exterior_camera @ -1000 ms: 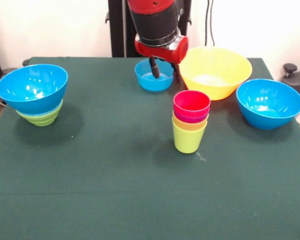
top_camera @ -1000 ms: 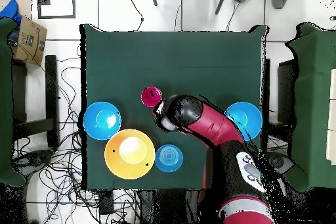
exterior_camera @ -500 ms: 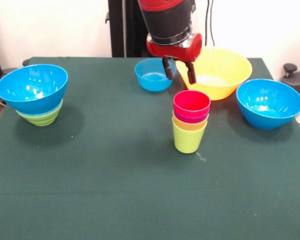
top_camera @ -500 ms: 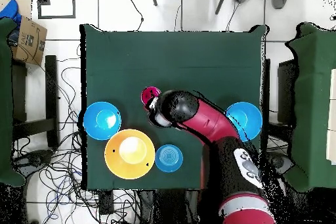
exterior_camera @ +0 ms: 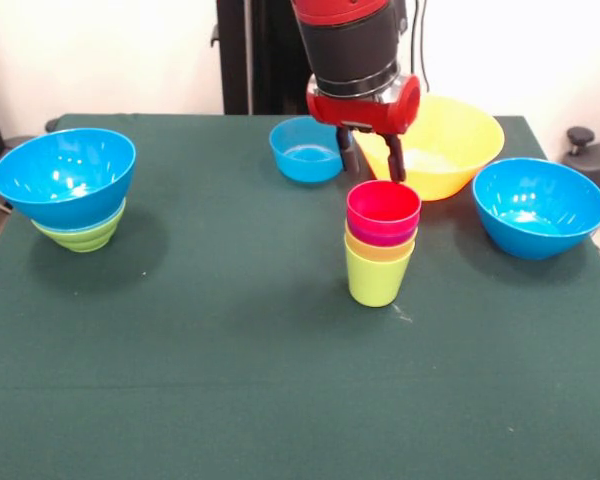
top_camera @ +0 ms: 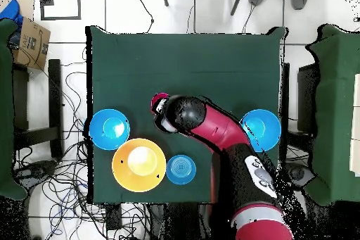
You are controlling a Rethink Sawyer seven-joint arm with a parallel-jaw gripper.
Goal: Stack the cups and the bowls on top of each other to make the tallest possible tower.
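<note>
**A:** Looking at the front view first, you see the gripper (exterior_camera: 373,157) hanging just above and behind the rim of the cups (exterior_camera: 382,243), near the middle of the frame. Its two fingers (exterior_camera: 395,160) are spread apart and hold nothing.

**B:** Where do the other pieces sit?

**A:** The cups are nested: red on top, a purple band, a yellow band, lime green at the base. Upper centre sits the small blue bowl (exterior_camera: 306,149); right of it the yellow bowl (exterior_camera: 450,142); at the right edge a large blue bowl (exterior_camera: 539,206). At the left edge a blue bowl rests on the green bowl (exterior_camera: 80,233), a short tower (exterior_camera: 68,187) so far.

**B:** So how do you take the cups cleanly?

**A:** My judgement: you centre the spread fingers over the red rim, one either side of a wall, before you descend. Those sides taper and look slick, so you close low enough to catch more than the top cup, or you lift only red and leave the rest.

**B:** And the overhead view?

**A:** There the arm (top_camera: 211,124) covers most of the stack; only a red sliver of the cups (top_camera: 159,99) shows left of centre. You cannot judge finger alignment from it, so trust the front view.
</note>
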